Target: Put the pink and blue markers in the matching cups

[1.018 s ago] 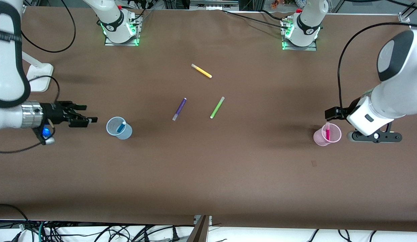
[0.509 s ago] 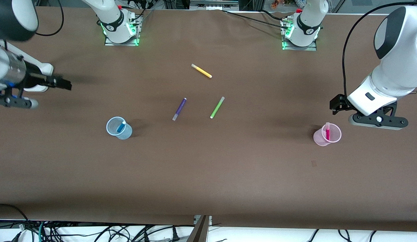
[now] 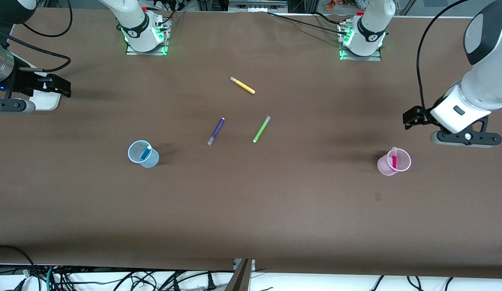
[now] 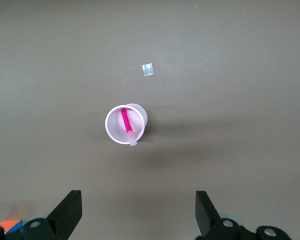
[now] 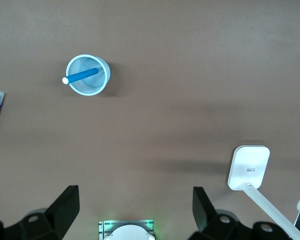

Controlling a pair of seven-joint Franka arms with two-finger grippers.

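Markers (image 3: 146, 152) stay cupped; both grippers (image 3: 412, 117) retreated farther, open.

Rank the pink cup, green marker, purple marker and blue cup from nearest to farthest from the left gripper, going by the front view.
From the left gripper, open over the table's left-arm end:
1. Pink cup, at the left arm's end.
2. Green marker, mid-table.
3. Purple marker, beside the green one.
4. Blue cup, toward the right arm's end.

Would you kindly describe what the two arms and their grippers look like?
Both arms have glossy white shells with dark grey joint bands and black cables; their bases glow green. The left gripper and right gripper are black, with blocky black fingers.
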